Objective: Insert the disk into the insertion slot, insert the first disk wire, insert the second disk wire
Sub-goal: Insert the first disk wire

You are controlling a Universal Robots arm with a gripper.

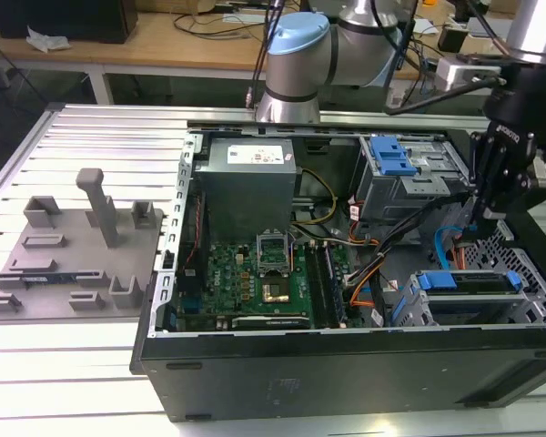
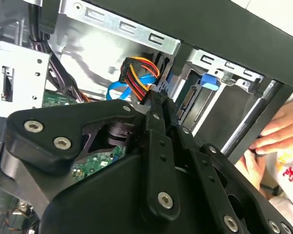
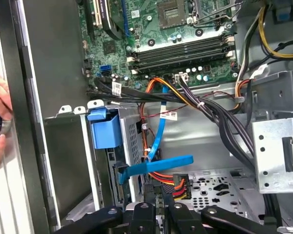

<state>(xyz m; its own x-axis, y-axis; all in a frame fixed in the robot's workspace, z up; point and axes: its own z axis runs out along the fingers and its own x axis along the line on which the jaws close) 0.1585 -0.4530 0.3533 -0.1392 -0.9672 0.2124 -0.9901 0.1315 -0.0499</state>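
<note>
Silver rectangular disk in its bright blue plastic carrier (image 1: 473,284) is sitting inside the low grey perforated sheet-metal insertion slot (image 1: 520,259), low on the exterior view's right; slotting looks done. Black pincer (image 1: 480,223) is hovering just above that cage, near the flat blue ribbon cable (image 3: 158,165) and the orange-red-yellow wire bundle with black plug (image 3: 178,184). Pincer state: nearly shut; whether on something, cannot tell. Judgement: wire step is calling for the plug squared to its socket, pushed straight, slack kept clear. A person's hand (image 2: 268,146) is resting at the case edge.
</note>
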